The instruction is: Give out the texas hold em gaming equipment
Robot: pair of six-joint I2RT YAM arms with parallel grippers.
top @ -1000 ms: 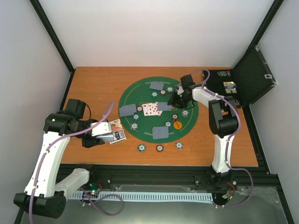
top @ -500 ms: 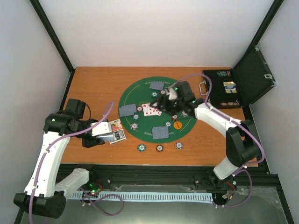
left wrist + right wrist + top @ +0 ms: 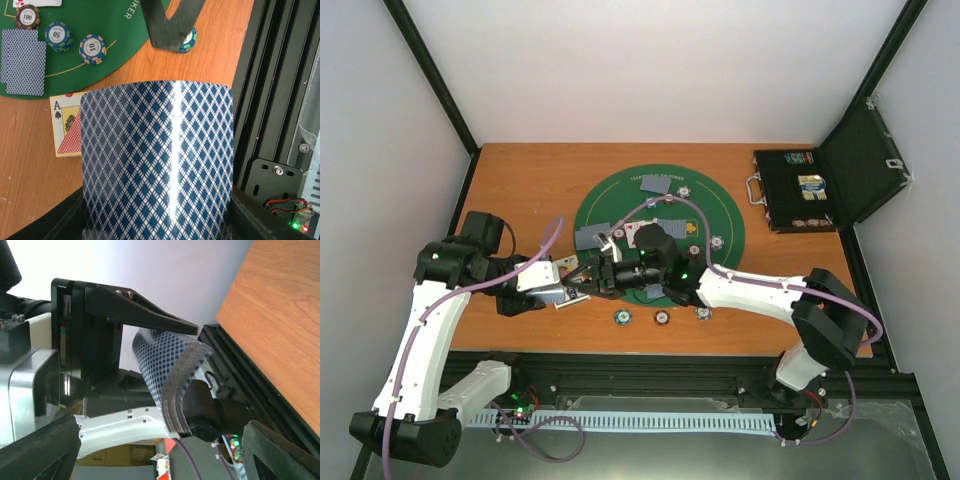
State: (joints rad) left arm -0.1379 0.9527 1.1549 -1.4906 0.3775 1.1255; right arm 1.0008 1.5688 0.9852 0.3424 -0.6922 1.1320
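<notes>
The left tool (image 3: 558, 288) clamps the slick, bowing card deck (image 3: 157, 160) near the tabletop's front edge, and the wide-spread right tool (image 3: 582, 278) should pinch its free top edge.

The right arm (image 3: 750, 290) no longer stands upright by the far right part of the green mat (image 3: 620, 195). It now stretches low toward the left, roughly along the near edge of the bench (image 3: 520, 190). The right hand (image 3: 582, 280) leaves the right side of the mat and passes the face-up cards (image 3: 634, 232) at its middle. It now sits at the mat's near left rim, just in front of the deck of cards (image 3: 157, 155) held in the left hand (image 3: 548, 284). The forearm now covers the orange disc and the pair of face-down cards on the near side of the mat. A chip (image 3: 718, 241) on the mat's right side lies uncovered.
</notes>
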